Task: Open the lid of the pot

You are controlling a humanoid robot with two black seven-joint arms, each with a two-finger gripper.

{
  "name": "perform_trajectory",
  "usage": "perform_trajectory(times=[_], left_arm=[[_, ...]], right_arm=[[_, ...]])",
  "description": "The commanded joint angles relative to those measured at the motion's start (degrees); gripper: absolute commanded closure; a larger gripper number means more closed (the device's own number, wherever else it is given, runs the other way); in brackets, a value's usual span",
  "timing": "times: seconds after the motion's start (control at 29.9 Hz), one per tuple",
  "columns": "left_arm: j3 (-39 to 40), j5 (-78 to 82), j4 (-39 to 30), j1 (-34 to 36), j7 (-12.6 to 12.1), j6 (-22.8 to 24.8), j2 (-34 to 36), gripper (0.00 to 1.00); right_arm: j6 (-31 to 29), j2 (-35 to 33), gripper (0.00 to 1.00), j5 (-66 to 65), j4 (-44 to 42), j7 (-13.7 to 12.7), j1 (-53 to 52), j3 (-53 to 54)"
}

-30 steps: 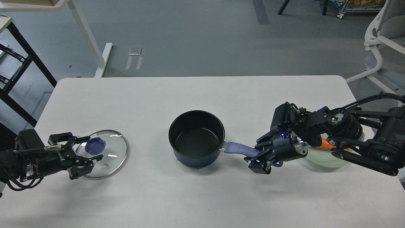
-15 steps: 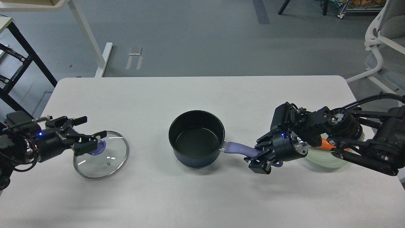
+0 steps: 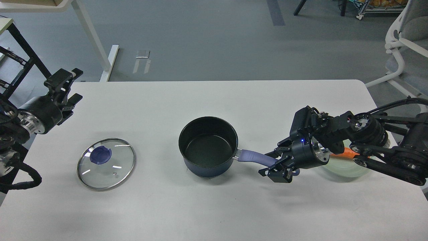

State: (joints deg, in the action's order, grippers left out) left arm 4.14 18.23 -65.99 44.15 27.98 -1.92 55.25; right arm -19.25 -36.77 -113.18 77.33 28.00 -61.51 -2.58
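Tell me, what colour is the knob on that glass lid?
Blue-purple; the knob on the lid shows clearly in the head view.
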Motion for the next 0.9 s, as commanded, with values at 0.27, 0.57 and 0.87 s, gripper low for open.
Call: perform_trajectory(times=[0.27, 0.57, 0.87], left_arm=[[1.0, -0.7, 0.1, 0.0, 0.0, 2.6, -1.5, 0.01], [1.7, -0.7, 0.1, -0.1, 0.0, 3.7, -2.1, 0.01], [5.6, -5.4, 0.2, -2.0, 0.0, 2.9, -5.1, 0.01]], right_arm=[[0.4, -8.6, 0.01, 16.4, 2.9, 0.0, -1.6, 6.2], [1.0, -11.4, 0.01, 51.9, 3.5, 0.0, -2.0, 13.2], [9.8, -6.4, 0.01, 93.3, -10.0, 0.0, 2.4, 17.6]])
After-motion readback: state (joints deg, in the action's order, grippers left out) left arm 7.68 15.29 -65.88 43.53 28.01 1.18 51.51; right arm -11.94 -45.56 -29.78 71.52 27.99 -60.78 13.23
